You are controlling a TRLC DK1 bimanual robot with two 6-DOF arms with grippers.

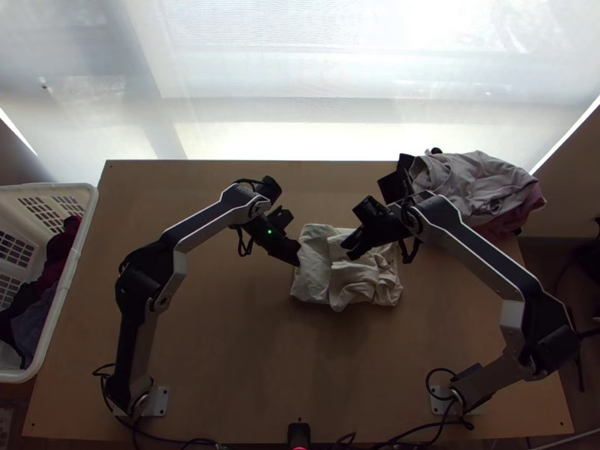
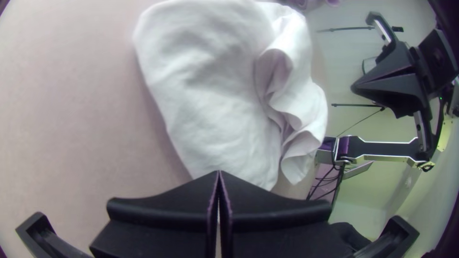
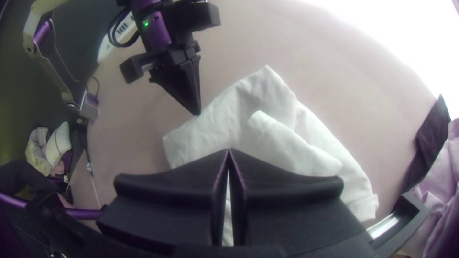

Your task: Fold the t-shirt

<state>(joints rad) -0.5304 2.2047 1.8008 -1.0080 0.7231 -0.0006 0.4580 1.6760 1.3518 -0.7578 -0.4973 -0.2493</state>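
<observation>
Bright panels (image 1: pixel 262 75) back the light wooden table (image 1: pixel 225 360). Far left: a white basket (image 1: pixel 79 251) w/ dark and red clothes (image 1: pixel 52 277) in it. Next, the left gripper (image 1: pixel 295 259) — fingers closed tip to tip, nothing seen btwn them — at the t-shirt's left edge. The t-shirt (image 1: pixel 311 281) lies mid-table, a compact folded bundle, smooth on the left, rumpled w/ loose layers on the right. From the left gripper's tips it lies to the right & a bit toward the table's near edge. Its long axis runs roughly side to side, btwn the arms; can't tell which way the neck points. The right gripper (image 1: pixel 349 252) is over the t-shirt's middle, so prob. the nearer one; also closed, no cloth seen in it. Far right: a pile of clothes (image 1: pixel 480 184) at the table's far corner. Folding looks well along, I'd say; next is prob. tidying the rumpled side — risk: dragging layers askew.
</observation>
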